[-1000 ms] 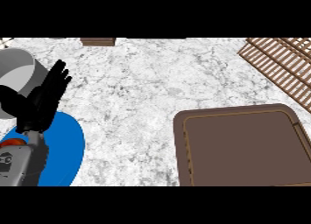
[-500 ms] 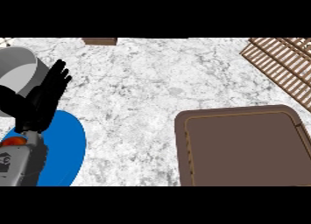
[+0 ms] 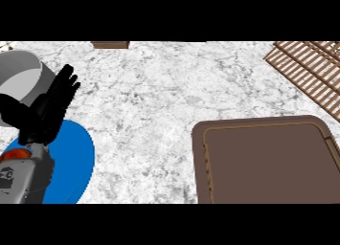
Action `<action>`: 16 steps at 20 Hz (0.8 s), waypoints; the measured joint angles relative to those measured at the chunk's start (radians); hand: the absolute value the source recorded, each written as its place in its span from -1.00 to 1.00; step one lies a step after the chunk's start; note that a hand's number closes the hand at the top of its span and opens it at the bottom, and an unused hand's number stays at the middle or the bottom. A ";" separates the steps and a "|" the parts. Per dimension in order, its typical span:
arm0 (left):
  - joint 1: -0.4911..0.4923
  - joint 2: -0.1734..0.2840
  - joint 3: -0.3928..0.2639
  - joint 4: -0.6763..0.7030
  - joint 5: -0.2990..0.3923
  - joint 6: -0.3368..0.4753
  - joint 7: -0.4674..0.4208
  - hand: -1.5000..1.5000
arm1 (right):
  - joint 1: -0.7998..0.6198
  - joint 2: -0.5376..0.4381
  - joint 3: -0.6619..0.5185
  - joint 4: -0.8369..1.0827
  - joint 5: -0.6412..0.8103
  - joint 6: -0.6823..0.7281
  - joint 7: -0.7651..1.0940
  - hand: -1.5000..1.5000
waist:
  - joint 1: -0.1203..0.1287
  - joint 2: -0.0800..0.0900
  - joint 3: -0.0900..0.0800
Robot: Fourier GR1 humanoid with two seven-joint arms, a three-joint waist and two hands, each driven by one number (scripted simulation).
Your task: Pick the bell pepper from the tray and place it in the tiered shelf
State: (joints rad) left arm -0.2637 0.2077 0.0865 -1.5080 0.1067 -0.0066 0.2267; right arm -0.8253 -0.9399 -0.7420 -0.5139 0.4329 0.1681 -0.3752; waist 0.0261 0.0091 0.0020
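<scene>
A brown tray [image 3: 271, 162] lies at the lower right of the marble counter, and I see nothing on it. No bell pepper shows anywhere in the head view. The slatted wooden tiered shelf [image 3: 313, 72] runs along the upper right edge. My left hand [image 3: 41, 112] rests open at the left, fingers straight and pointing up, over a blue plate and next to a grey pot. My right hand is out of the picture.
A blue plate [image 3: 70, 167] lies at the lower left under my left forearm. A grey pot [image 3: 13, 76] stands at the upper left. A small brown block [image 3: 110, 45] sits at the counter's far edge.
</scene>
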 measured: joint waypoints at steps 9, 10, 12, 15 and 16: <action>-0.001 0.002 0.005 -0.010 0.004 -0.007 0.004 0.00 | -0.038 -0.205 -0.016 0.206 -0.038 0.278 0.019 -1.00 | 0.004 0.004 0.001; -0.005 0.005 0.010 -0.006 0.007 -0.009 0.002 0.00 | -0.036 -0.228 -0.021 0.223 -0.042 0.303 0.023 -1.00 | 0.004 0.005 0.002; -0.003 -0.005 0.005 -0.006 0.002 -0.001 0.001 0.00 | -0.010 -0.276 -0.034 0.250 -0.051 0.352 0.003 -1.00 | 0.000 0.006 0.003; 0.000 -0.010 0.003 -0.001 -0.006 0.006 -0.007 0.00 | 0.025 -0.335 -0.054 0.285 -0.068 0.435 -0.032 -1.00 | -0.005 0.006 0.004; 0.006 -0.011 0.004 -0.004 -0.005 0.005 -0.010 0.00 | 0.039 -0.350 -0.063 0.296 -0.076 0.456 -0.047 -1.00 | -0.006 0.006 0.005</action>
State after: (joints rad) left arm -0.2575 0.1969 0.0905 -1.5119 0.1020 -0.0016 0.2164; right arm -0.7862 -1.2897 -0.8047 -0.2183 0.3566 0.6239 -0.4219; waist 0.0204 0.0153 0.0068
